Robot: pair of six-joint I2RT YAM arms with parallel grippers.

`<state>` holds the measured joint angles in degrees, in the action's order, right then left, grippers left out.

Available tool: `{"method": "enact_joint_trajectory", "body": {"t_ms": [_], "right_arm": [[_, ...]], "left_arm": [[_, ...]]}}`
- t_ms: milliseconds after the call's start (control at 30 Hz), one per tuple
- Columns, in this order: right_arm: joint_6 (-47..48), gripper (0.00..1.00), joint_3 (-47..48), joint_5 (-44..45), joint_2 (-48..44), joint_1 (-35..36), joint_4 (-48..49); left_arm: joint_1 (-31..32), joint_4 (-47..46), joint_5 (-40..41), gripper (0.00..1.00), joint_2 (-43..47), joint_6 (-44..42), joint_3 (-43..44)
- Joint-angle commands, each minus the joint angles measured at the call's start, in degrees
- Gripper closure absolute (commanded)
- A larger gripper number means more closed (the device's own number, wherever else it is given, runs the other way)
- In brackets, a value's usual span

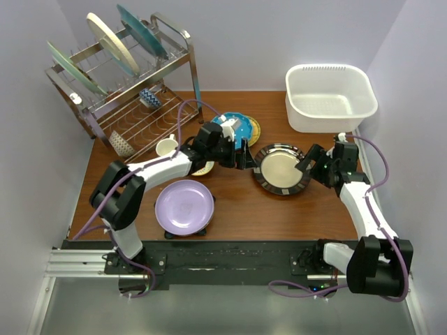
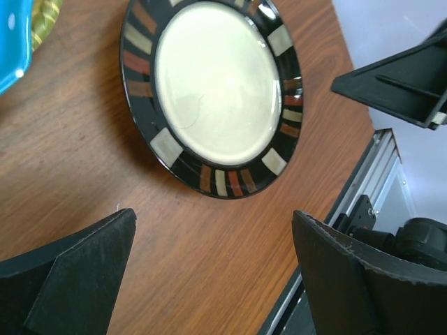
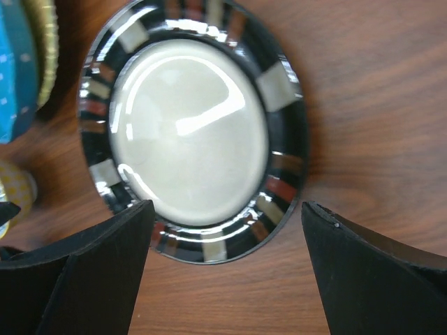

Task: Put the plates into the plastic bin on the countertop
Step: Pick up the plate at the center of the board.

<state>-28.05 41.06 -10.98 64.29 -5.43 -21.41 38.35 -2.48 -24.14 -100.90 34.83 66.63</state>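
- Toward the right edge of the surface [image 1: 230, 213], a round dark-rimmed plate [image 1: 281, 169] is lying flat and face up. Its glossy black rim is carrying beige and rust blocks around a cream centre.
- Left fingers [image 2: 77, 279] are standing spread wide near its left rim, with nothing between them.
- Right fingers [image 3: 77, 272] are also standing spread wide, flanking the rim on the plate's right side and gripping nothing.
- At the far right corner the white plastic bin [image 1: 330, 98] is sitting upright. It is a rounded rectangle with a slotted rim, and its longer sides are running along the far edge.
- Five plates are showing flat on the surface: the dark-rimmed one, a plain lavender plate [image 1: 184, 206] near the front edge, a cream plate partly hidden under the left arm, and a blue dotted plate [image 1: 234, 125] overlapping a yellow-brown plate [image 1: 254, 130].
- At the far left corner, three more plates are standing tilted on edge in a metal wire rack [image 1: 133, 115].
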Motion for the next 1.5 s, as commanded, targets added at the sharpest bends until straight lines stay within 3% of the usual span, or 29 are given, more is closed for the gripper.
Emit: {"method": "enact_joint_trajectory", "body": {"t_ms": [0, 267, 433, 633, 867, 1033, 1067, 1167, 1467], "right_arm": [[-0.51, 0.11, -1.94, 3.59, -1.18, -1.25, 1.54], [-2.44, 0.15, -5.46, 4.39, -0.4, -1.77, 5.58], [-3.23, 0.35, -7.83, 5.44, 0.22, -1.78, 8.57], [-4.38, 0.36, -10.03, 4.92, 1.97, -1.95, 12.09], [-7.19, 0.6, -13.98, 1.23, 3.91, -2.83, 18.94], [-7.19, 0.68, -15.22, 1.49, 4.7, -2.92, 20.7], [-7.19, 0.81, -15.39, 1.49, 4.35, -2.92, 20.88], [-7.1, 0.99, -15.57, 1.4, 3.04, -2.92, 20.53], [-5.96, 1.0, -14.78, -0.44, -2.94, -2.92, 16.23]], "left_arm": [[1.11, -0.25, 0.93, 0.02, -2.45, 1.82, 4.03], [1.55, 0.64, 1.99, 0.03, -5.79, 2.61, 5.09], [1.82, 0.9, 2.26, 0.04, -6.5, 2.26, 5.09], [2.26, 1.25, 2.78, 0.04, -6.59, 1.82, 5.26], [2.34, 2.22, 3.31, 0.04, -6.41, 1.12, 5.97], [2.26, 2.3, 3.31, 0.04, -6.76, 0.94, 6.05], [2.34, 2.3, 3.31, 0.04, -6.85, 1.12, 6.05], [2.61, 2.3, 3.31, 0.04, -7.11, 1.12, 6.14], [2.87, 2.3, 3.66, 0.04, -8.52, 1.21, 6.14]]}}
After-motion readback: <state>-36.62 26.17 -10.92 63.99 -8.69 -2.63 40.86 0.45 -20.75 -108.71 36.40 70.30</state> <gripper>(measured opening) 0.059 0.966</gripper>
